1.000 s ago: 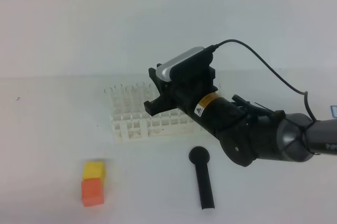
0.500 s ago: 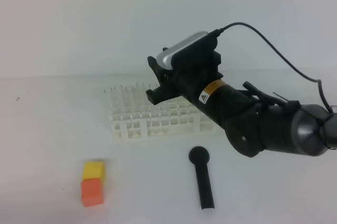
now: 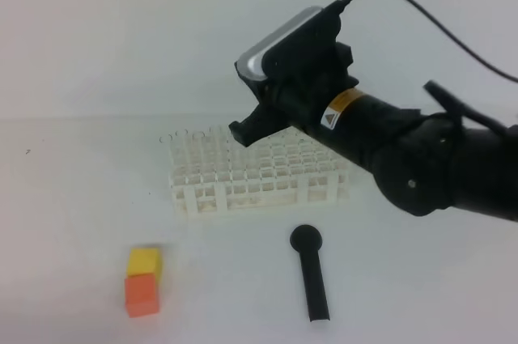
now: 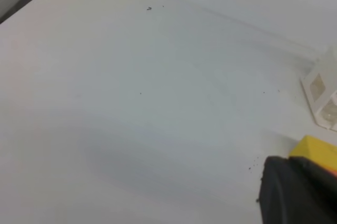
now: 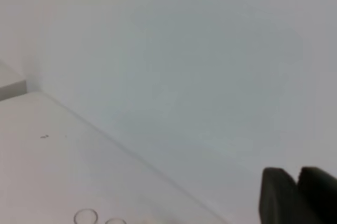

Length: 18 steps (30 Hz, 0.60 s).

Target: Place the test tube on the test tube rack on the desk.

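Note:
The white test tube rack (image 3: 259,176) stands on the white desk (image 3: 73,198) at mid-table. Several clear test tubes (image 3: 186,143) stand upright in its back left holes; two of their rims (image 5: 86,216) show at the bottom of the right wrist view. My right gripper (image 3: 245,131) hangs above the rack's back middle, clear of the tubes, and I see nothing in it. Only dark finger parts (image 5: 295,195) show in its wrist view. My left gripper (image 4: 297,192) shows only as a dark block low in its wrist view, near the rack's corner (image 4: 321,89).
A black round-headed tool (image 3: 312,275) lies in front of the rack. A yellow block sits behind an orange block (image 3: 142,282) at the front left; the yellow block (image 4: 315,150) also shows beside my left gripper. The right arm's cable (image 3: 437,24) arcs overhead.
My right arm has lifted up and back to the right, off the rack's front. The rack's right half now shows. The tubes, blocks and black tool have not moved.

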Available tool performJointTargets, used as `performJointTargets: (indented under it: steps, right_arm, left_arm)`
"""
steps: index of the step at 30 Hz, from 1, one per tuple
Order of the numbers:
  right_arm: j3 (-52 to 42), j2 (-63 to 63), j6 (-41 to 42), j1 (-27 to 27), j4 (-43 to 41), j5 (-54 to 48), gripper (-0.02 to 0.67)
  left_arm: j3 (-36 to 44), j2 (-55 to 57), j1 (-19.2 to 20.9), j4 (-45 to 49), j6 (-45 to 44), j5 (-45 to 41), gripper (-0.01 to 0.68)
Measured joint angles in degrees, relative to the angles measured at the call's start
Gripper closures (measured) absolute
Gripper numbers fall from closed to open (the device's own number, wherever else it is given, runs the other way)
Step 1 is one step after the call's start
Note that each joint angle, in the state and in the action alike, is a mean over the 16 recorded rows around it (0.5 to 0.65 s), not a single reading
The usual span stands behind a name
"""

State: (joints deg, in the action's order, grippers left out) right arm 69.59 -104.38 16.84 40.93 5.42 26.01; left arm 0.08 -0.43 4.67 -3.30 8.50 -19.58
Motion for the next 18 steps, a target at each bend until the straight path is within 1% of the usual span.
performJointTargets:
  steps: [5, 8, 13, 18]
  right_arm:
    - [0.0, 7.75, 6.8, 0.15, 0.13, -11.41, 0.597]
    - [0.0, 13.19, 11.23, 0.18, 0.14, -18.79, 0.633]
    - [0.0, 22.05, 17.26, 0.18, -0.37, -29.83, 0.647]
    - [0.0, 28.91, 20.61, 0.18, -1.02, -37.24, 0.65]
  left_arm:
    - [0.0, 0.03, 0.0, 0.04, 0.0, -0.02, 0.673]
    - [0.0, 0.04, 0.0, 0.04, 0.0, -0.02, 0.673]
    - [0.0, 0.04, 0.0, 0.04, 0.0, -0.02, 0.673]
    - [0.0, 0.04, 0.0, 0.04, 0.0, -0.02, 0.673]
